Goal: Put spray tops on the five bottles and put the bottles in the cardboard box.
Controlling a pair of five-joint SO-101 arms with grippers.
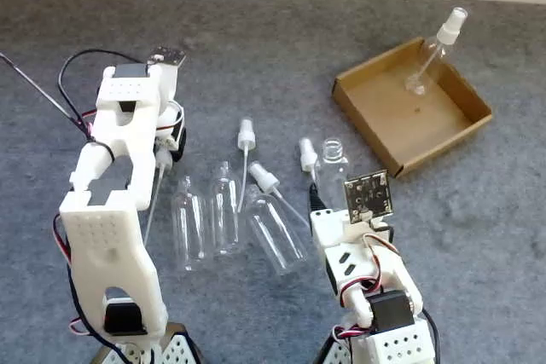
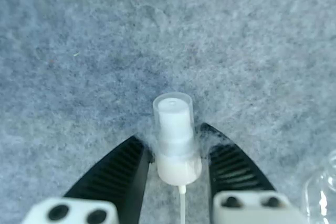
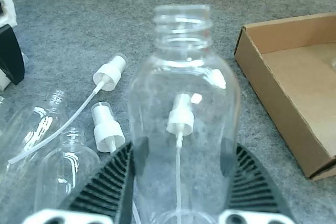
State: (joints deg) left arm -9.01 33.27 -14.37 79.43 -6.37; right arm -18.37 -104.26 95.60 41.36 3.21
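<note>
My left gripper (image 2: 176, 153) is shut on a white spray top (image 2: 175, 135), its thin tube trailing back along the mat (image 1: 153, 202). Toward the middle, my right gripper (image 3: 181, 182) is shut on a clear open-necked bottle (image 3: 184, 114) that stands upright (image 1: 334, 164). Three more clear bottles (image 1: 188, 221) (image 1: 223, 206) (image 1: 277, 229) lie side by side between the arms. Loose spray tops (image 1: 246, 135) (image 1: 264, 178) (image 1: 308, 155) rest near them. The cardboard box (image 1: 375, 121) sits at the back right with one capped bottle (image 1: 433, 53) leaning in it.
Grey mat (image 1: 281, 49) covers the table. The box's near wall (image 3: 273, 87) lies just beside the held bottle. The left arm's black finger (image 3: 10, 56) shows beyond the lying bottles (image 3: 31, 124). Open mat stretches behind and to the right of the box.
</note>
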